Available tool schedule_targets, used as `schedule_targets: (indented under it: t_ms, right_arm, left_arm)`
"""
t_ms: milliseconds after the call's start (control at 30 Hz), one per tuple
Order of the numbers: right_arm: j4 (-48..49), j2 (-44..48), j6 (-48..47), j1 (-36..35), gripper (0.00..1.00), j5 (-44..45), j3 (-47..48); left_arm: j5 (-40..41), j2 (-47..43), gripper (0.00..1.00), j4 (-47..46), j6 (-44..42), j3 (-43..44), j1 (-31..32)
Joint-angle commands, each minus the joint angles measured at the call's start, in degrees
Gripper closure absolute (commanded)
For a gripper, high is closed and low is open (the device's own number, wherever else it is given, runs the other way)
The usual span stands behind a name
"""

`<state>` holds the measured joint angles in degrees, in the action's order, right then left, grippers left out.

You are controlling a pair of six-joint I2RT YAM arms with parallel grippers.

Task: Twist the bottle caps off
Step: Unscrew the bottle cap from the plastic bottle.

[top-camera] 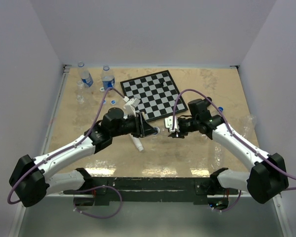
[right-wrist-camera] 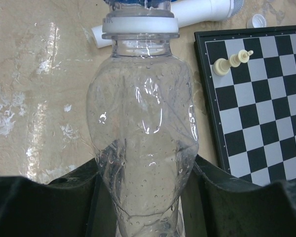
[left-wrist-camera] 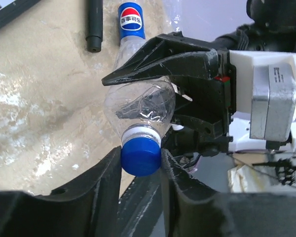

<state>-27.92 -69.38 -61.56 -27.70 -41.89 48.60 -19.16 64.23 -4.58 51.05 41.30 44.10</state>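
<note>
A small clear crumpled bottle (left-wrist-camera: 138, 106) hangs in the air between my two grippers. My left gripper (left-wrist-camera: 141, 159) is shut on its blue cap (left-wrist-camera: 141, 155), which sits on the neck over a white ring. My right gripper (right-wrist-camera: 143, 170) is shut on the bottle's body (right-wrist-camera: 143, 128); its black fingers (left-wrist-camera: 158, 54) also show in the left wrist view. In the top view the grippers, left (top-camera: 152, 130) and right (top-camera: 171, 129), meet nose to nose near the chessboard's front corner.
A chessboard (top-camera: 153, 91) with a pale piece (right-wrist-camera: 231, 62) lies behind. Two labelled bottles (top-camera: 85, 76) (top-camera: 107, 79) stand at the back left, with loose blue caps (top-camera: 113, 98) nearby. A white microphone (top-camera: 137, 143) and a black one (left-wrist-camera: 94, 24) lie on the table. Clear bottles (top-camera: 246, 123) lie at the right.
</note>
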Motion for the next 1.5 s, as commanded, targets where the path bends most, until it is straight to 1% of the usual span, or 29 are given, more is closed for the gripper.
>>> schedule_targets:
  t_ms: [0, 67, 100, 133, 167, 200, 333, 367, 400, 467, 533, 633, 667, 833, 933, 1133, 1300, 1467]
  right_arm:
    - [-2.04, -0.66, -0.58, -0.69, 0.95, -2.23, 1.67]
    - [-2.49, -0.84, -0.75, -0.69, 0.94, -3.11, 2.11]
    - [-2.75, -0.84, -0.84, -0.6, 0.94, -3.29, 2.29]
    - [-2.93, -0.84, -1.19, -0.6, 0.94, -3.29, 2.38]
    - [-3.19, -0.93, -1.45, -0.6, 0.95, -3.2, 2.38]
    - [-3.45, -1.01, -1.72, -0.6, 0.95, -3.2, 2.46]
    - [-4.24, -1.02, -2.51, -0.6, 0.94, -3.72, 2.82]
    - [-4.25, -1.1, -2.6, -0.6, 0.94, -3.81, 2.82]
    - [-4.42, -1.02, -2.86, -0.6, 0.94, -3.81, 2.73]
    - [-4.42, -1.02, -3.3, -0.6, 0.94, -3.99, 2.55]
    - [-4.6, -0.75, -3.92, -0.6, 0.94, -4.08, 2.47]
    - [-4.51, -0.66, -4.09, -0.6, 0.94, -4.34, 2.2]
    - [-4.51, -0.66, -4.18, -0.6, 0.94, -4.34, 2.2]
    - [-4.33, -0.84, -4.18, -0.6, 0.94, -4.43, 2.03]
    - [-4.33, -1.1, -4.18, -0.68, 0.94, -4.34, 2.11]
    - [-4.6, -1.98, -4.09, -0.69, 0.94, -4.78, 2.38]
    - [-4.6, -2.16, -4.01, -0.69, 0.94, -4.78, 2.38]
    - [-4.51, -2.25, -3.66, -0.69, 0.94, -4.69, 2.47]
  left_arm:
    - [-7.01, 0.73, 0.51, -11.23, -15.85, 1.42, -0.15]
    - [-8.09, -0.85, 0.31, -11.42, -21.49, 0.28, -0.15]
    - [-7.48, -2.16, 0.18, -11.16, -23.43, -0.6, -0.15]
    - [-6.78, -4.09, 0.11, -10.89, -26.23, -1.48, -0.06]
    - [-5.2, -5.85, 0.02, -10.54, -28.26, -2.44, -0.15]
    - [-3.36, -7.87, 0.0, -9.41, -31.24, -2.97, -0.15]
    - [-1.76, -13.77, 0.0, -3.87, -45.56, -2.8, -0.15]
    - [-4.02, -14.21, 0.0, -2.55, -50.73, -2.8, -0.15]
    - [-5.35, -14.56, 0.0, -1.15, -58.09, -2.98, -0.15]
    - [-9.56, -14.04, 0.02, 0.26, -66.3, -3.07, -0.15]
    - [-13.61, -12.47, 0.07, 0.62, -73.76, -3.07, 0.02]
    - [-16.52, -9.57, 0.13, 1.94, -80.29, -2.63, 0.64]
    - [-16.87, -8.69, 0.14, 2.03, -81.36, -2.63, 0.9]
    - [-17.84, -7.19, 0.19, -3.59, -79.88, -3.85, 1.52]
    - [-17.23, -5.96, 0.26, -4.47, -79.35, -4.12, 1.96]
    - [-16.61, -5.17, 0.33, -7.37, -77.68, -5.44, 2.66]
    - [-16.97, -3.85, 0.42, -8.16, -76.54, -5.53, 3.19]
    - [-16.09, -3.32, 0.45, -8.26, -76.1, -5.62, 3.63]
